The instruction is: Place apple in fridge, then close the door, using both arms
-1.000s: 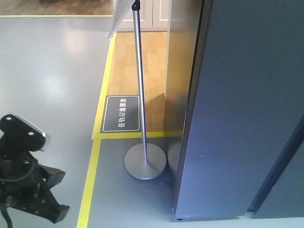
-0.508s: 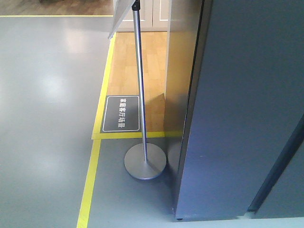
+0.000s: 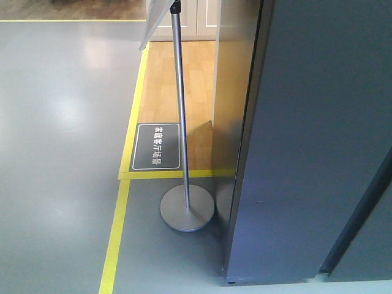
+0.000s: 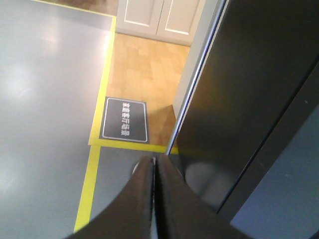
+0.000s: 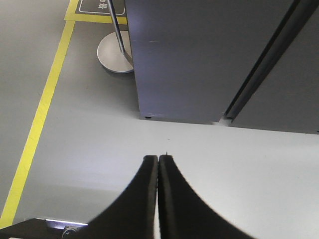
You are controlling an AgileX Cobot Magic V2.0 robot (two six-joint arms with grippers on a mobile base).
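Apple is not in any picture now, so I cannot tell where it is; it may be inside the fridge (image 3: 318,147) already, but that is a guess.

Both sets of jaws are pressed together with nothing between them. The left gripper (image 4: 154,164) points nearly level, close beside the dark door (image 4: 249,89), though I cannot tell if it touches. The right gripper (image 5: 158,162) hangs over pale floor, apart from the fridge's bottom corner.

Further out, a silver sign stand (image 3: 185,208) sits on its round base just beside the fridge, with yellow tape lines (image 3: 113,245) and a black floor sign (image 3: 157,146) near it.

The door looks shut, with only a thin dark gap showing at the right. I think the step in hand is drawing the left arm back from the door. To do it well, move away from the door with the closed fingers, go slowly, and keep clear of the stand so nothing gets knocked over.
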